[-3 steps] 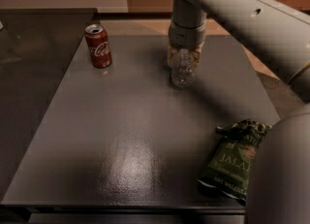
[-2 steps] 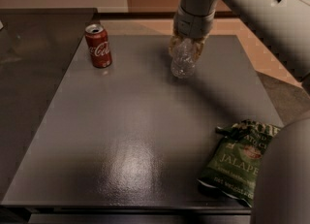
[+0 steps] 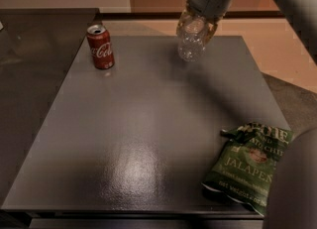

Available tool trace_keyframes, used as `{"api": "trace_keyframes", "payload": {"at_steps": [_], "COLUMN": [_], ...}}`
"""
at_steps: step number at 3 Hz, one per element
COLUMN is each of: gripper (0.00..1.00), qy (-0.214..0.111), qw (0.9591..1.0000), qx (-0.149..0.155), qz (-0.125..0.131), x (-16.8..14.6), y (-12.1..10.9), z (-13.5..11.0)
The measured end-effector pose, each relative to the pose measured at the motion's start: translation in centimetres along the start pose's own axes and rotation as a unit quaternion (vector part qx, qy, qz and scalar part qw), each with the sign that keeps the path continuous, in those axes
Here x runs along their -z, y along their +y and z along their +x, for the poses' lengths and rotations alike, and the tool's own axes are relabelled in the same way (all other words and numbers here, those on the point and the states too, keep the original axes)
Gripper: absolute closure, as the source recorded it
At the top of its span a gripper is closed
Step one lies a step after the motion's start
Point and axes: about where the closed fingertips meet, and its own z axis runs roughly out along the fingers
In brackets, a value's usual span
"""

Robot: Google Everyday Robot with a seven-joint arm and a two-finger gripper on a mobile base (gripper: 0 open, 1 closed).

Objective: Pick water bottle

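The water bottle (image 3: 192,44) is clear ribbed plastic. It hangs in the air above the far part of the grey table (image 3: 148,124), tilted slightly, its upper part between the fingers. My gripper (image 3: 198,22) comes down from the top of the camera view and is shut on the bottle's upper part. The bottle's cap and neck are hidden by the gripper.
A red Coca-Cola can (image 3: 101,46) stands upright at the table's far left. A green jalapeño chip bag (image 3: 247,166) lies at the near right edge. My arm's white link (image 3: 292,188) fills the lower right corner. A darker counter (image 3: 29,49) lies to the left.
The gripper has risen with the water bottle in it, lifting it off the table and a little to the right. The can and chip bag have not moved.
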Motion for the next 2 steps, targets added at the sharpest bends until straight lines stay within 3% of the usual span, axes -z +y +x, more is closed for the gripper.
{"api": "trace_keyframes", "payload": {"at_steps": [1,2], "gripper": [1.00,1.00], "qy": [0.012,0.012], "qw": [0.9989,0.9989], "qx": [0.011,0.011], "qz": [0.043,0.044], "x": [3.57,3.54], "y": [-1.24,-1.28], "z": [0.29,0.32]}}
